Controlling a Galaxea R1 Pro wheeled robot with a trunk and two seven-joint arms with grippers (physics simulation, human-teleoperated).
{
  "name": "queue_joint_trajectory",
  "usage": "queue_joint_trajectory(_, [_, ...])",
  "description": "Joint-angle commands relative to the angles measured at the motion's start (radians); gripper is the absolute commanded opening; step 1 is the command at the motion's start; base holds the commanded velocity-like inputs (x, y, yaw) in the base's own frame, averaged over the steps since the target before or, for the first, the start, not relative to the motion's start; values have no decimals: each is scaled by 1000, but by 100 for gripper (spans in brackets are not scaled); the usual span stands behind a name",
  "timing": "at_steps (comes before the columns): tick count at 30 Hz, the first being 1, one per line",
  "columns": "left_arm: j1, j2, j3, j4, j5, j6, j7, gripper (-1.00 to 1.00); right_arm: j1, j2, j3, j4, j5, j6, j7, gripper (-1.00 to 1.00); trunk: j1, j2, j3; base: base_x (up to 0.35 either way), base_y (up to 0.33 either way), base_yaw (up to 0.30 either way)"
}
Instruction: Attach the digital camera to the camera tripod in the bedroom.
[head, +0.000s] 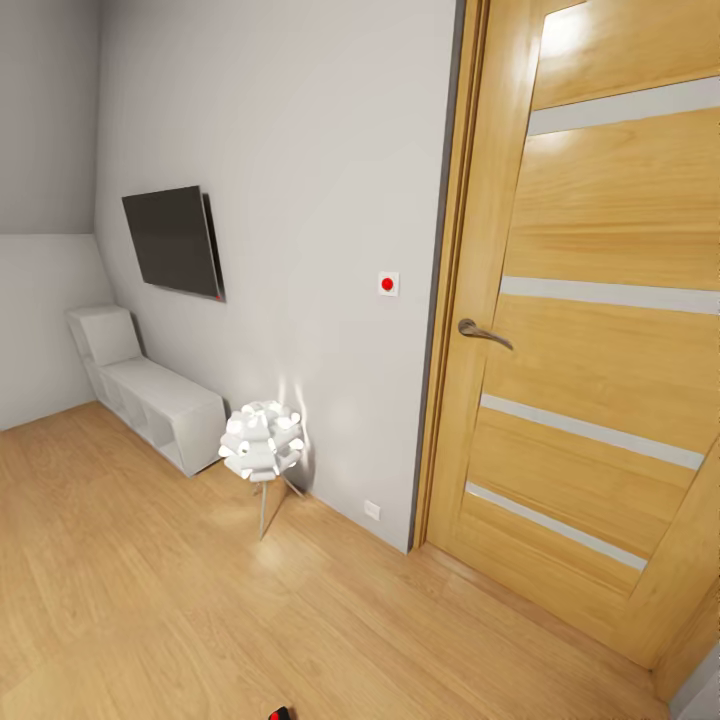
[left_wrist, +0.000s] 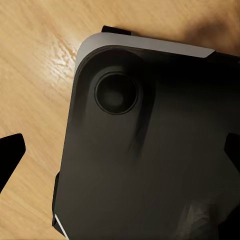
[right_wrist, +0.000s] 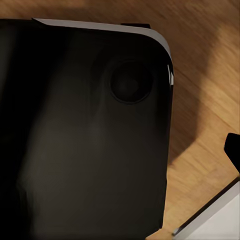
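So the robot's basically in transit here. The head view looks at a grey wall with a wall-mounted TV (head: 172, 240), a low white shelf bench (head: 150, 400), a little white lamp (head: 262, 443) on thin metal legs (not the tripod!), and a wooden door (head: 590, 330) with a lever handle (head: 483, 332). There's a small wall switch with a red dot (head: 388, 284) by the door frame.

The interesting bit: at the very bottom edge of the head view there's a tiny black-and-red thing (head: 280, 713) poking in. Could be the digital camera with its red button, but it's cut off, so I can't swear to it, or say whether anything is holding it.

Both wrist views look down over the robot's dark base (left_wrist: 150, 150) at the wood floor (left_wrist: 35, 60). Dark finger tips (left_wrist: 10, 152) sit at the edges, apart from each other, so the left gripper looks spread; the right one I can't tell.

With no tripod ahead, I'd guess the next move is turning the base to find it.
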Motion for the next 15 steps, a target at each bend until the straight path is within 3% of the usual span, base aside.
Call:
queue_joint_trajectory(1, [0,0,7,0,3,-2,0,100,0,-1,1,0,1,-2,0,100,0,0,-1,0,0,-21])
queue_joint_trajectory(15, [0,0,7,1,3,-1,0,100,0,-10,2,0,2,-1,3,100,0,0,-1,0,0,-4])
